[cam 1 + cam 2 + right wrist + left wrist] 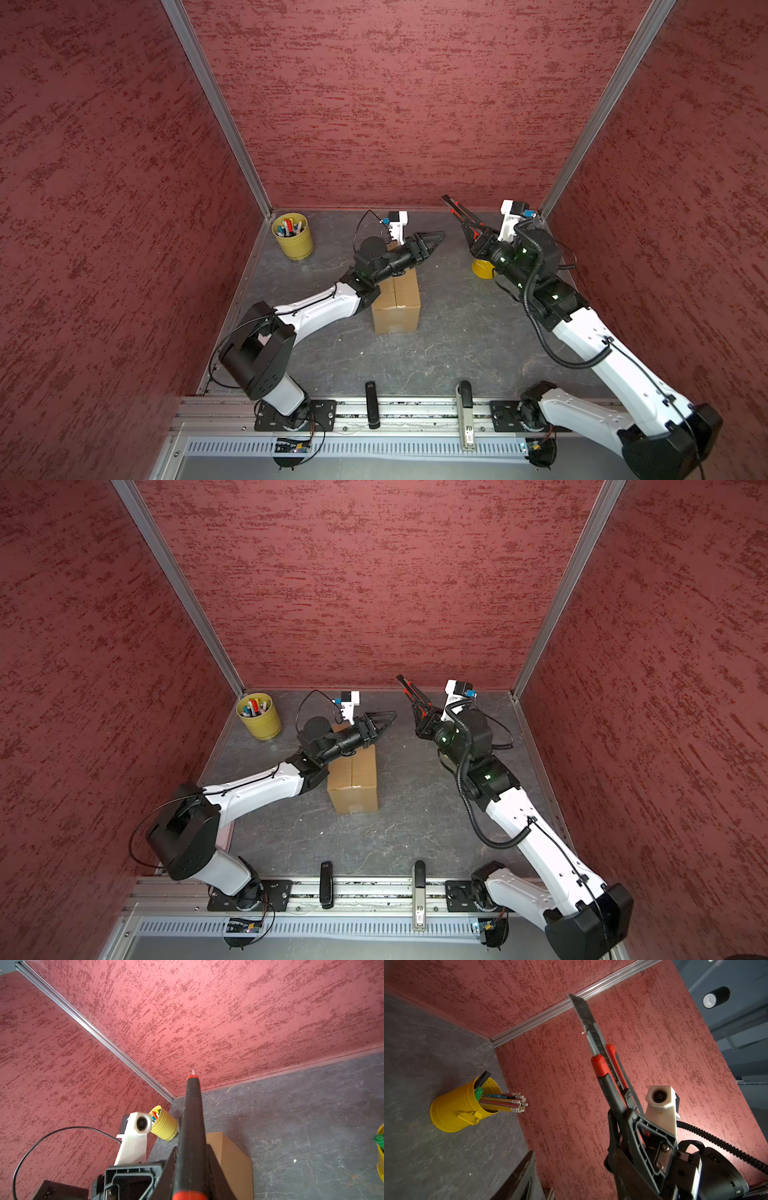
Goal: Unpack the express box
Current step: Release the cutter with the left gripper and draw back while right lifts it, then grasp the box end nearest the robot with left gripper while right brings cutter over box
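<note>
**Knife in hand, box uncut**

Top views. Show the box in the middle of the table, upright, flaps down flat, centre seam unbroken. Place the left gripper over the box's far end, aimed right, with nothing in it; do not settle how wide its jaws stand. Put the right gripper well right of the box, raised, clamped on a knife whose blade points up toward the far wall. Set the left cup in the far-left corner, full of pens, and the right cup far right, half hidden by the right arm.

Left wrist view. Looks across at the knife: blade run out of the red-and-black handle, right jaws closed on the handle's lower part. Takes in both left fingers at the frame's edge, standing apart, so that gripper is open. Shows the right cup upright on the table, stuffed with pencils.

Right wrist view. Sights along the knife's back toward the far-left corner. Has a closed corner of the box just beyond the gripper, and the left cup farther off.

Progress. Reads as early: knife in hand and blade out, yet no cut made, flaps shut, nothing taken out. Leaves the seam to slit, the flaps to fold back, the contents to lift out. Cannot say what lies inside.
</note>
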{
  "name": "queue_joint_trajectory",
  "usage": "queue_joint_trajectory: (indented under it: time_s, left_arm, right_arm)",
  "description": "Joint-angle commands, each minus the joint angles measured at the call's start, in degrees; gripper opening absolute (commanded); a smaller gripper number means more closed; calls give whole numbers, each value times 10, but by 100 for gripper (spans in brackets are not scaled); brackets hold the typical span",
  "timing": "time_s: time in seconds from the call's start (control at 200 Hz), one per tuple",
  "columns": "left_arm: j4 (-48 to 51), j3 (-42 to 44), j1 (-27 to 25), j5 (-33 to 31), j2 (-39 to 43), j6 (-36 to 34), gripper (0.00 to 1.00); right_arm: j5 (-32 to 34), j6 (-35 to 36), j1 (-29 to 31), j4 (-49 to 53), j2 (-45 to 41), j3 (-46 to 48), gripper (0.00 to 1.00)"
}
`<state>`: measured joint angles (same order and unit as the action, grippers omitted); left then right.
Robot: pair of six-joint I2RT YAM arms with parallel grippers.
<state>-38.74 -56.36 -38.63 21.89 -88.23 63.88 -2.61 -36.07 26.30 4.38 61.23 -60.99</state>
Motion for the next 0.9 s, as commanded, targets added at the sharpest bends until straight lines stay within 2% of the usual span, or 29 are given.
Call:
queue_joint_trajectory:
  time_s: [0.0, 0.09, 0.235, 0.341, 0.376, 0.496, 0.651, 0.897]
  left_arm:
    - [92, 25, 20, 22, 54, -39, 64]
    - [234, 24, 43, 24, 106, -85, 71]
    - [492, -19, 111, 27, 163, -186, 89]
    - [600, -36, 155, 18, 186, -251, 99]
    - [622, -39, 165, 10, 191, -270, 100]
    - [649, -35, 183, 4, 188, -315, 100]
    - [623, -13, 186, 4, 159, -349, 100]
    - [556, 27, 187, -5, 130, -357, 100]
  right_arm:
    - [30, 30, -1, 25, 7, -38, 0]
    - [32, 41, -1, 46, 13, -57, 0]
    - [32, 68, 9, 103, 30, -97, 0]
    - [51, 89, 31, 157, 47, -130, 0]
    - [59, 94, 40, 174, 53, -139, 0]
    - [86, 103, 72, 222, 71, -161, 0]
    - [99, 100, 96, 255, 81, -165, 0]
    - [105, 100, 115, 298, 93, -173, 0]
